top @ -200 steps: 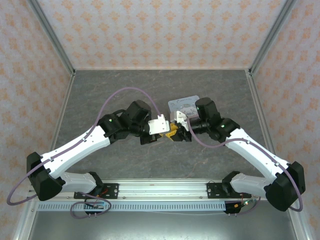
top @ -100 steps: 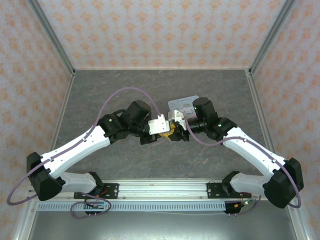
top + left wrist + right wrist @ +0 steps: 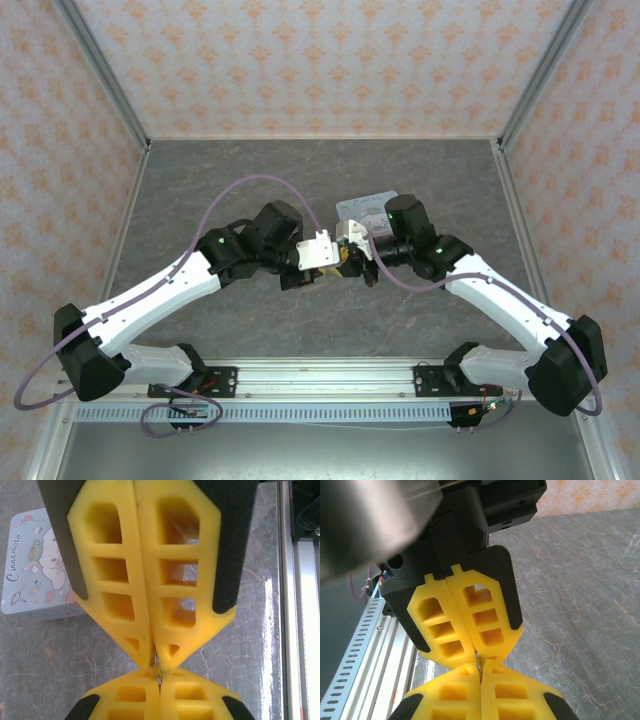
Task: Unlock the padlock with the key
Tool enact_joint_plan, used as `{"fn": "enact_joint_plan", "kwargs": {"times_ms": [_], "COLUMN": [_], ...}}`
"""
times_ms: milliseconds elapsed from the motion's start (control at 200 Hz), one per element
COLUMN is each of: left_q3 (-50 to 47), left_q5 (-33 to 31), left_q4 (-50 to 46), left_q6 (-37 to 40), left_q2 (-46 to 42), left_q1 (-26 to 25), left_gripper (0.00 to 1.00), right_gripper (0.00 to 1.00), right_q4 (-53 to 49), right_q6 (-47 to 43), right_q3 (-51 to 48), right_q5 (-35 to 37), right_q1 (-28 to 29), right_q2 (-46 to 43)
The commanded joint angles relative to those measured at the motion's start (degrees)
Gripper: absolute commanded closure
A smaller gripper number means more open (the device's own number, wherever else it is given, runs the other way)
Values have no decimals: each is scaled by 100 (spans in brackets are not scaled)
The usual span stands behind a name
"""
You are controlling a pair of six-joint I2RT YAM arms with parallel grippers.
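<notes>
Left gripper (image 3: 337, 264): jaws fully closed, the yellow fingers (image 3: 125, 695) pressed flat together. It points at the other gripper, tip against tip.
Right gripper (image 3: 353, 262): jaws also fully closed, its yellow fingers (image 3: 520, 690) together along a straight seam. Its tips meet the left gripper's tips head-on above the bench.
Left wrist view: the left gripper (image 3: 159, 679) comes up from the bottom edge. The right gripper (image 3: 155, 656) comes down from the top with its ribbed pads and black backing.
Right wrist view: the right gripper (image 3: 480, 674) sits at the bottom edge. The left gripper (image 3: 478, 655) faces it from above, with its black housing behind it.
Metal sliver (image 3: 158, 674): a thin bright strip at the point where the four fingertips meet, lying in the seam between the closed fingers. It also shows from the right wrist (image 3: 479, 664). Too little of it is exposed to tell whether it belongs to the key or the padlock, or which gripper has hold of it.
Tin (image 3: 372, 206): pale blue with a cartoon print, flat on the bench just behind the right gripper's wrist. From the left gripper it lies ahead and to the left (image 3: 35, 565), clear of the fingers.
Bench (image 3: 200, 190): grey and marbled, below both grippers.
Rail (image 3: 305, 605): metal, off to the left gripper's right side.
</notes>
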Motion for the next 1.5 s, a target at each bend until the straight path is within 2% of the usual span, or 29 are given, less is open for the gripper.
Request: {"fn": "enact_joint_plan", "kwargs": {"times_ms": [0, 185, 315, 395, 560, 691, 791, 881, 981, 1141, 1316, 1491], "left_q3": [194, 182, 143, 73, -301, -987, -1702, -1928, -1711, -1098, -210, 549], "left_q5": [-35, -168, -219, -253, -486, -981, -1900, -2749, -2920, -2522, -1722, -1498], "left_q4": [-105, -26, 68, 134, 575, 1816, 3112, 3489, 3267, 3067, 3154, 3055], "left_q6": [75, 21, -35, -109, -592, -1704, -3060, -4457, -5749, -6968, -7600, -7998], "left_q2": [39, -20, -173, -314, -697, -1115, -1396, -1367, -919, 321, 1744, 2863], "left_q1": [-26, -24, -24, -24, -2, 65, 81, 149, 365, 612, 665, 715], "left_gripper": [100, 100, 81, 73, 56, 42, 28, 20, 17, 18, 18, 19], "right_gripper": [100, 100, 100, 100, 100, 100, 100, 100, 100, 100, 100, 100], "right_q4": [-299, -336, 177, 592, 1682, 2765, 3597, 4180, 4354, 4121, 3627, 3513], "right_q6": [-216, -136, 402, 839, 2199, 3525, 4589, 5390, 6059, 6991, 7836, 8186], "right_q3": [-18, -30, -325, -622, -1345, -1980, -2415, -2711, -2843, -2903, -2866, -2882], "right_q5": [66, 204, 487, 761, 1044, 1452, 1857, 2129, 2336, 2578, 2663, 2627], "right_q1": [29, 29, 29, -18, -470, -827, -963, -977, -974, -960, -956, -956], "right_q2": [-22, -38, -282, -535, -1148, -1577, -1777, -1908, -2062, -2345, -2610, -2633]}}
